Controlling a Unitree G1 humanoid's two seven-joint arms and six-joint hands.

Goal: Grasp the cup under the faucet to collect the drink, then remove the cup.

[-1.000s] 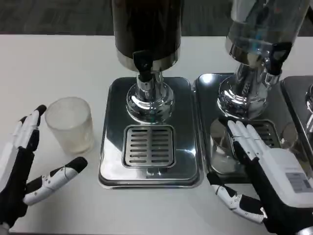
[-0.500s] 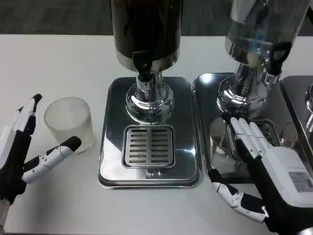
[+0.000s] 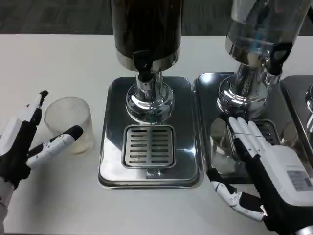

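Head view: a white worktop with a frosted, translucent cup standing upright at the left, well apart from the dark dispenser's faucet and beside, not on, its steel tray. The drip grate under the faucet is bare. The left hand is open, fingers spread on either side of the cup; one finger lies across the cup's front and looks close to touching it, though contact cannot be confirmed. The right hand is open too, flat over the neighbouring tray below a second, clear dispenser, holding nothing. The cup appears empty, so probably light and easy to tip. It looks like thin plastic with a finely ribbed wall, likely to flex or slip if squeezed hard. The best hold seems to be around its middle, thumb opposite the fingers.
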